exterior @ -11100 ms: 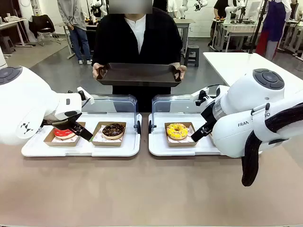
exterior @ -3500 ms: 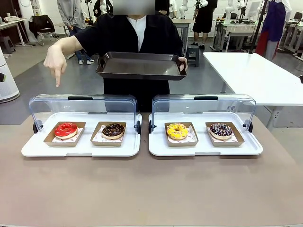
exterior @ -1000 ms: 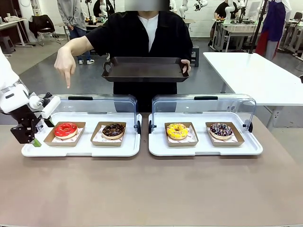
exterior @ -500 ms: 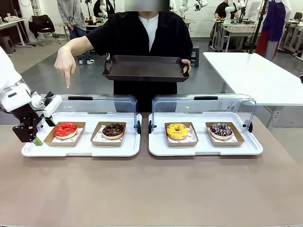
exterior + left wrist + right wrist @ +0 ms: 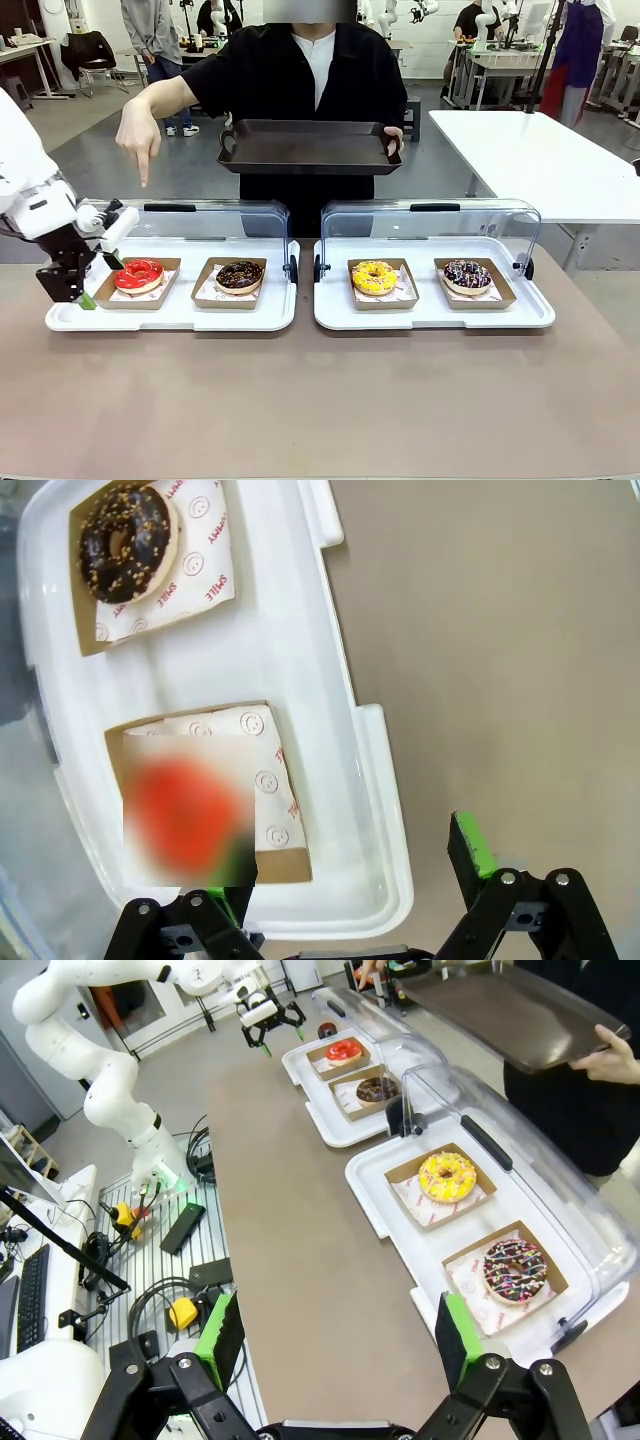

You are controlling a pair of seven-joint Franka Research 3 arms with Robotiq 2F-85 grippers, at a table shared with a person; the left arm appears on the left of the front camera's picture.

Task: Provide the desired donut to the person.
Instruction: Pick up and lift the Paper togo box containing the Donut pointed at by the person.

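Red-glazed ring donut (image 5: 138, 272) pointed out by person's hand (image 5: 135, 140) | step: approach | left pincer (image 5: 97, 282) apart beside it, right pincer (image 5: 340, 1335) apart | next: brown card tray (image 5: 172, 270) to be clamped.

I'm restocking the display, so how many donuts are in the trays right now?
4. Left white plastic tray: red-glazed donut, then chocolate donut with pale crumbs. Right white plastic tray: yellow-iced donut, then dark donut with coloured sprinkles. None seems hidden.

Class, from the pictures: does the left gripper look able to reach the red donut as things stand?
Probably yes: the left gripper hangs open beside the red donut, the clear lid stands raised behind it, nothing between.
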